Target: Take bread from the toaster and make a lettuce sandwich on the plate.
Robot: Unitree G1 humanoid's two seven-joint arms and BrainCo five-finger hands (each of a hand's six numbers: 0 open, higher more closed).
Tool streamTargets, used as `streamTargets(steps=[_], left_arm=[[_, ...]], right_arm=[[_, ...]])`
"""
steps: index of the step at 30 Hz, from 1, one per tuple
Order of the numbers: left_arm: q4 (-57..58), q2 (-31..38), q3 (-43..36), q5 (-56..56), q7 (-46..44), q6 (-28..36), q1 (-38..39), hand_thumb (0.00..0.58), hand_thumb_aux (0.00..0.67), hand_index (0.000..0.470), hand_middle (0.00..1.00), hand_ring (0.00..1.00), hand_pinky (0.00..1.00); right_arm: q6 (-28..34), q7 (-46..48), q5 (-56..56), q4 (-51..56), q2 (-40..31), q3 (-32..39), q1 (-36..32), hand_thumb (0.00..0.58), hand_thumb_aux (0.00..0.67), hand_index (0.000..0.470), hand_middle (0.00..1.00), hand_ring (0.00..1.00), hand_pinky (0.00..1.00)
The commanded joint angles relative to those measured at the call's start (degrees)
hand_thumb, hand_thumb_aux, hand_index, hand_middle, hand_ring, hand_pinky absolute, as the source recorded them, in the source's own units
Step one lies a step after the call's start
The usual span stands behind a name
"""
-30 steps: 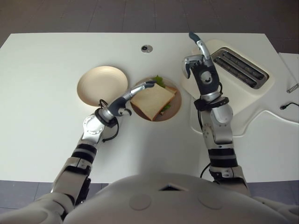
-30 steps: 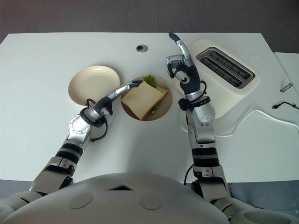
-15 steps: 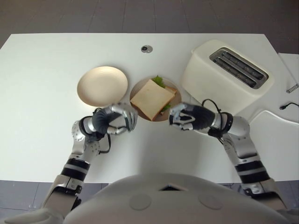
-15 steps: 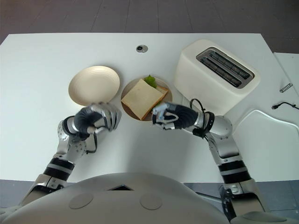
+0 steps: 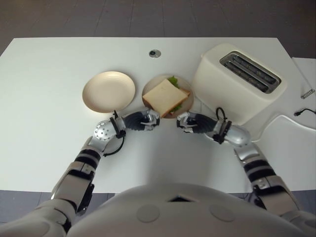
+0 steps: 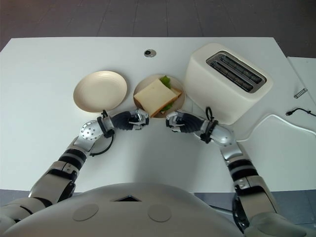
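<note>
A brown plate (image 5: 187, 105) near the table's middle holds a sandwich: a bread slice (image 5: 166, 94) lies on top and lettuce (image 5: 173, 80) pokes out at the far side. My left hand (image 5: 142, 121) and right hand (image 5: 189, 122) sit low on the table just in front of the plate's near rim, one at each side, both with fingers curled and nothing in them. Whether they touch the rim I cannot tell. The white toaster (image 5: 239, 81) stands to the right, its two slots empty.
An empty cream plate (image 5: 108, 91) lies left of the brown plate. A small round hole (image 5: 155, 53) is in the table farther back. A cable (image 5: 304, 112) and a small spring (image 5: 308, 92) lie at the right edge.
Both hands dropped from beside the sandwich, curled, then moved forward to the brown plate's near rim. The plate with the sandwich now sits slightly farther away.
</note>
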Motion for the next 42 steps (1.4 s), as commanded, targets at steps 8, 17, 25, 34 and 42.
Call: streamTargets(steps=[8, 17, 25, 34, 42], left_arm=[[17.7, -3.8, 5.2, 0.4, 21.4, 7.8, -7.1, 0.0, 0.0, 0.0, 0.42, 0.42, 0.42], [-16.2, -12.2, 14.2, -52.5, -18.9, 13.0, 5.3, 0.0, 0.0, 0.0, 0.0, 0.0, 0.0], [-36.1, -14.4, 15.8, -76.9, -37.6, 40.9, 17.1, 0.0, 0.0, 0.0, 0.0, 0.0, 0.0], [-42.8, -16.0, 15.1, -85.2, -50.9, 61.5, 25.2, 0.0, 0.0, 0.0, 0.0, 0.0, 0.0], [-42.3, -17.2, 11.2, -81.4, -59.3, 66.9, 29.8, 0.0, 0.0, 0.0, 0.0, 0.0, 0.0]], right_arm=[[-4.4, -26.8, -3.1, 19.0, 11.2, -4.9, -13.5, 0.58, 0.67, 0.47, 0.79, 0.79, 0.79], [9.4, 3.1, 46.6, -0.8, 16.5, -16.2, -7.1, 0.0, 0.0, 0.0, 0.0, 0.0, 0.0], [40.0, 24.5, 71.0, -16.4, 17.1, -17.1, 6.0, 0.0, 0.0, 0.0, 0.0, 0.0, 0.0], [58.3, 50.7, 80.1, -23.4, 15.7, -16.4, 17.7, 0.0, 0.0, 0.0, 0.0, 0.0, 0.0], [65.9, 61.2, 81.4, -24.1, 16.7, -10.7, 22.8, 0.0, 0.0, 0.0, 0.0, 0.0, 0.0]])
